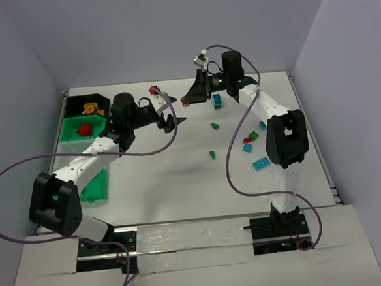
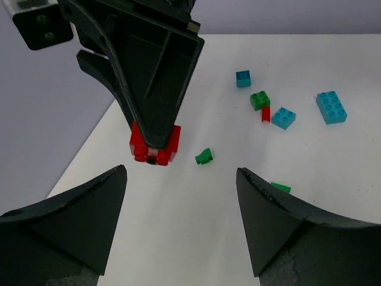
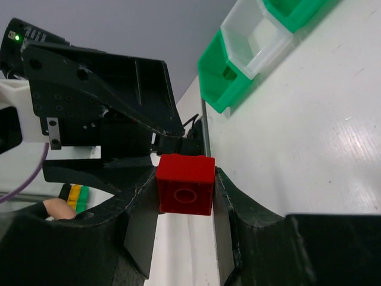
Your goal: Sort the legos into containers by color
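Note:
My right gripper is shut on a red lego, its pads pressed against both sides. In the left wrist view that red lego is held in the right gripper's nearly level fingertips high above the table. My left gripper stands open right in front of it, with nothing between its fingers. From above, the left gripper and the right gripper meet near the back middle of the table. The containers sit at the far left: a black bin with yellow-orange legos and a green bin with a red lego.
Loose legos lie right of centre: teal ones, green ones, and a red-and-green pair. Another green bin stands by the left arm. Walls close in the table at the back and sides.

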Robot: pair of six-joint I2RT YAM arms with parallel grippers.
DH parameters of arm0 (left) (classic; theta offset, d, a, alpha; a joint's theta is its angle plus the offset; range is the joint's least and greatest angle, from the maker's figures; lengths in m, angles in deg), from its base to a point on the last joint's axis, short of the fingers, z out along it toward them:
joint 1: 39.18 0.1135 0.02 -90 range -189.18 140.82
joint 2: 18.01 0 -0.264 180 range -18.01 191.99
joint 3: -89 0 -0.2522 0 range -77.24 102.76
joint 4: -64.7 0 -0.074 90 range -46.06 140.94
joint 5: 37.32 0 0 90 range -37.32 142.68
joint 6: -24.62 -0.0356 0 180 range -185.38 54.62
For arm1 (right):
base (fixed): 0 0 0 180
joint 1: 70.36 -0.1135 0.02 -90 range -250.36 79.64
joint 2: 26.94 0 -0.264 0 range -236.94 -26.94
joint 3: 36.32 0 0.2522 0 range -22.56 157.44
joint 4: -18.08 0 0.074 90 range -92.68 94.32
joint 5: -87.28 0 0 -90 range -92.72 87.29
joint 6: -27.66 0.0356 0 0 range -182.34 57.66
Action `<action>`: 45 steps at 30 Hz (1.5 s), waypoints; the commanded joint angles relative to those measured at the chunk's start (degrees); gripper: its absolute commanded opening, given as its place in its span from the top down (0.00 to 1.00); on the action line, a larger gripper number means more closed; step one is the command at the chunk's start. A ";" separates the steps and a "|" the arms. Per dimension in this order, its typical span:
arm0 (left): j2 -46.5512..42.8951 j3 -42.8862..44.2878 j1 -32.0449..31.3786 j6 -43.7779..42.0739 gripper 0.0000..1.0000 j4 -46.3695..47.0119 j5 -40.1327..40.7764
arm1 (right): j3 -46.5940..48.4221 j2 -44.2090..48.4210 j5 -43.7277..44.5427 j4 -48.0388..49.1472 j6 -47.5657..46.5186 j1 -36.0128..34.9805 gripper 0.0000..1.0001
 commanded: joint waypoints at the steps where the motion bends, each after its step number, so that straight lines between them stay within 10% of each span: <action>1: 1.00 4.22 -0.71 1.67 0.16 5.46 0.05 | -0.18 3.84 -2.80 3.36 0.61 -0.74 1.00; 13: 2.82 5.76 -2.87 -2.82 0.26 3.18 1.65 | 0.54 4.18 -3.83 1.63 -0.68 -1.74 1.00; 22: 4.39 7.17 -2.87 -4.29 0.61 1.35 3.96 | 1.36 4.54 -4.74 -0.42 -2.71 -2.11 1.00; 28: 2.16 5.79 -2.28 -5.32 1.00 -1.30 6.05 | 1.46 4.31 -3.45 -0.86 -1.49 -0.42 0.40; 38: -7.99 0.07 8.22 -2.98 1.00 -14.01 6.21 | 0.29 6.52 0.18 -3.68 -1.37 9.95 0.19; 42: -10.61 2.03 17.96 1.51 1.00 -24.06 10.74 | 6.11 8.17 19.38 -35.94 -34.53 12.73 0.15; 45: -10.08 5.25 24.57 3.77 1.00 -30.56 15.27 | 3.20 10.64 33.41 -43.06 -46.39 11.42 0.15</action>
